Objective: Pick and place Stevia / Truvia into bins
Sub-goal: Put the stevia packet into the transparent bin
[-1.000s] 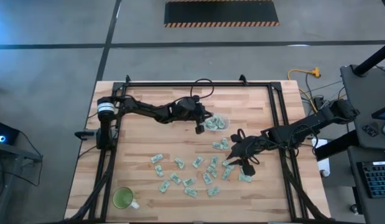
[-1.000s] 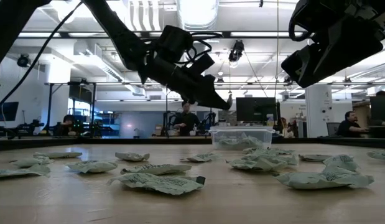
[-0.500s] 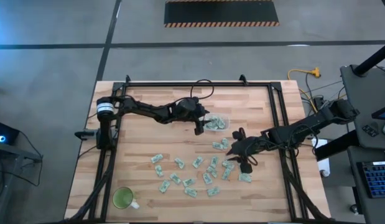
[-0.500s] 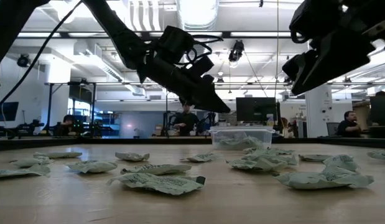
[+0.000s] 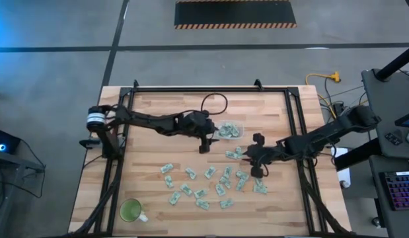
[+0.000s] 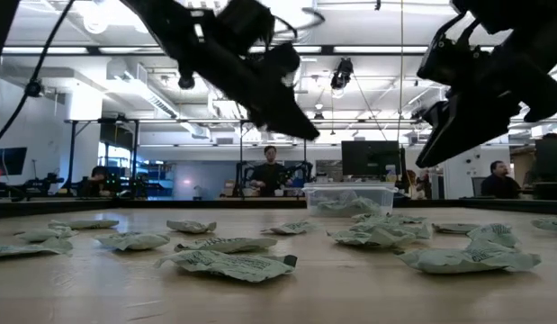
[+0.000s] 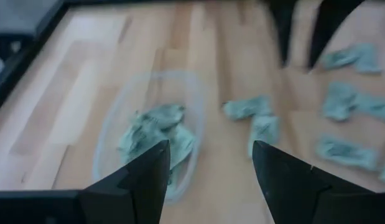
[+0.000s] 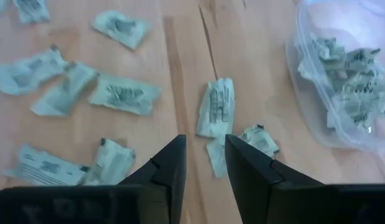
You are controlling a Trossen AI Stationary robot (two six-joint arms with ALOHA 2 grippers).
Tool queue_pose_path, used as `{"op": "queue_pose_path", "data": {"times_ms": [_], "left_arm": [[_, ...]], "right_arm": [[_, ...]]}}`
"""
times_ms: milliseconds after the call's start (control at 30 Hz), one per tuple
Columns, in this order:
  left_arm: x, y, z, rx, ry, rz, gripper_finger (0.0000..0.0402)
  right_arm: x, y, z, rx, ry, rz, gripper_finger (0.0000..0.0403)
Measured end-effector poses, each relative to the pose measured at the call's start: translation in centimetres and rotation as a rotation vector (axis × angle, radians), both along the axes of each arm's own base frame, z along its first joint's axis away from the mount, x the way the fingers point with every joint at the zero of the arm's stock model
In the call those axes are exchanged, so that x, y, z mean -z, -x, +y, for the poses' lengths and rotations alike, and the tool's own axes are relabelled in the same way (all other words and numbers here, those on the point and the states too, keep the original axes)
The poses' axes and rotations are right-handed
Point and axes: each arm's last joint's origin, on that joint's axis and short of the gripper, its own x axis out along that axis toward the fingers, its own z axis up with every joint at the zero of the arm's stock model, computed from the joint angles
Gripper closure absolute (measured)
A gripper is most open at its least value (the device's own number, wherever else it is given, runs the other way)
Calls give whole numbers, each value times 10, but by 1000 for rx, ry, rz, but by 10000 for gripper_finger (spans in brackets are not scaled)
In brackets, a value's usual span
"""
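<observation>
- Hovering above the table [image 5: 151, 152], the left gripper [image 5: 204, 147] is just beside the clear tub [image 5: 230, 129], on the side toward the left edge; its fingers [image 7: 136, 180] stand wide apart and hold nothing.
- The tub sits a little behind the middle of the table and has a small heap of green and white sachets [image 7: 156, 134] inside (they lie crumpled, one over the other).
- The right gripper [image 5: 257, 173] hangs by the sachets nearest the tub; its fingers [image 8: 170, 171] are only a little apart, and nothing is between them.
- A pair of sachets [image 8: 220, 112] lies on the wood just beside the tub, in front of the right gripper's fingertips.
- About twenty loose sachets [image 5: 201, 182] are spread over the front half of the table, to both sides of the middle.
- A green cup [image 5: 131, 211] stands near the front left corner, well apart from the sachets.
- In the low view both arms are raised clear of the wood.
</observation>
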Motion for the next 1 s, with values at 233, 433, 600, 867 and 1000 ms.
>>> {"op": "queue_pose_path", "data": {"times_ms": [233,433,600,867,1000], "left_arm": [[-29,18,-34,90,-1,-8,189],[-41,34,-66,178,6,22,189],[-37,45,-88,236,24,40,189],[-21,57,-107,239,103,131,189],[-9,64,-113,234,131,176,189]], "right_arm": [[27,-7,-3,7,51,128,301],[41,-17,-9,18,85,199,307],[45,-25,-10,30,87,215,313],[44,-26,-10,29,82,210,341],[47,-27,-9,20,67,220,374]]}}
